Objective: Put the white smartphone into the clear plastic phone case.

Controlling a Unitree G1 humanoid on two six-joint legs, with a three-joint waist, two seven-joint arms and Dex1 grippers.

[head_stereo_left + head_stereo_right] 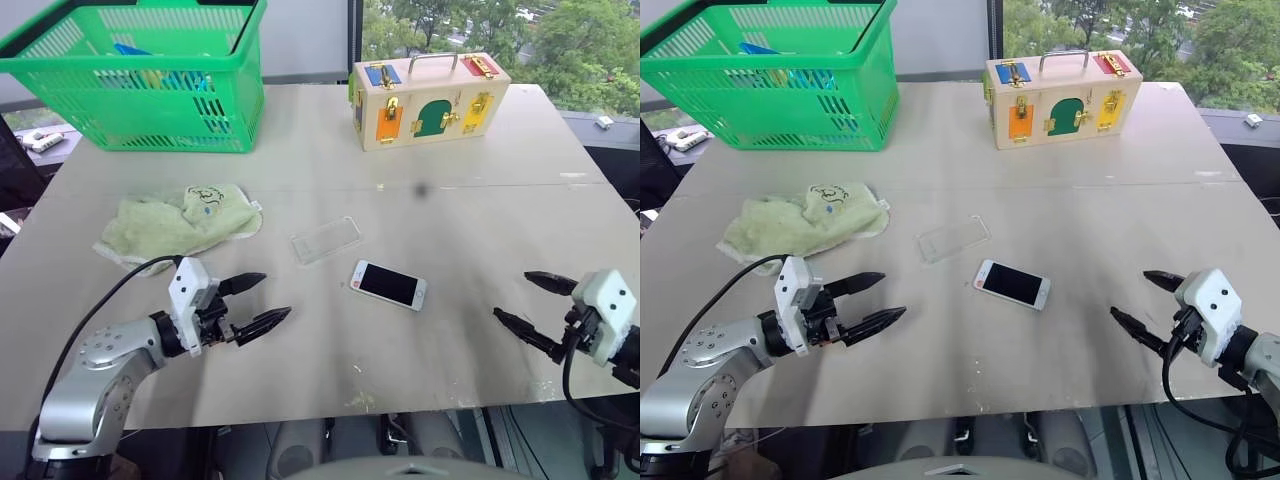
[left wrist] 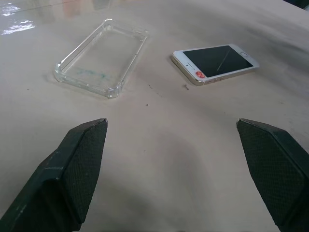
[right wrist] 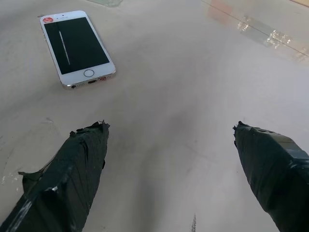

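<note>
Two grippers open, phone and case lying apart on table

Both grippers hover low over the near part of the table (image 1: 480, 180), fingers spread wide, nothing held. Left gripper (image 1: 254, 303) sits at the near left, pointing inward toward the middle. Right gripper (image 1: 530, 306) sits at the near right, also pointing inward. Neither touches any object.

White smartphone (image 1: 389, 285) lies flat near the table's centre, screen up, dark glass with white bezels; a small red mark shows at one corner in the wrist views. It rests at a slant to the table edge, between the two grippers and a little beyond them.

Clear plastic phone case (image 1: 326, 240) lies flat just beyond and to the left of the phone, open side up, empty. Case and phone are near each other but not touching.

Other items: pale green towel (image 1: 180, 222), crumpled, on the left, beyond the left gripper. Green basket (image 1: 140, 70) at the far left corner, with some items inside. Wooden latch box (image 1: 428, 98) with coloured panels and metal handle at the far side, right of centre.
</note>
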